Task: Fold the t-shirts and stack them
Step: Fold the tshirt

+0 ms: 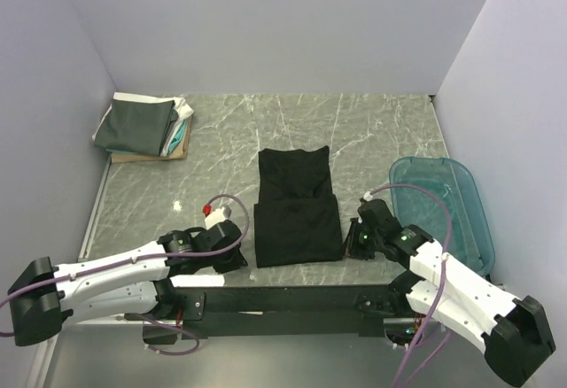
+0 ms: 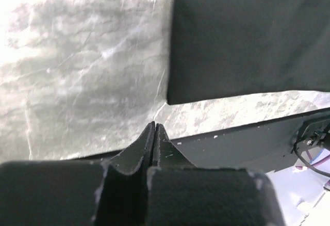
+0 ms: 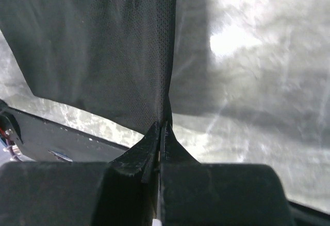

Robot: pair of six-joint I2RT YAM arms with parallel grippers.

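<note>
The grey marbled tabletop (image 1: 372, 131) fills the space between pale walls. We see the left arm (image 1: 115, 277) lying low along the near edge, stretched from the near left corner toward the middle, with its wrist bent toward the black shirt (image 1: 297, 211). The right arm (image 1: 452, 286) rises from the near right corner and angles up and left, with its wrist just beside that shirt's near right edge. A teal tub (image 1: 416, 165) sits on the right side of the tabletop, behind the right arm. The black shirt lies flat in the middle of the near half. Its near part is a doubled rectangle that is slightly wider than the far part. In the far left corner sits a stack (image 1: 142, 127) of folded shirts, dark grey on top with white, teal and tan edges showing beneath. The left jaws are pressed together with nothing in them, and their tips sit over bare tabletop just short of the shirt's near left corner. The right jaws are closed too. The shirt's edge runs straight down to their tips, but we cannot tell whether any cloth is pinched. A small red cap (image 1: 208, 208) sits on the left wrist.
</note>
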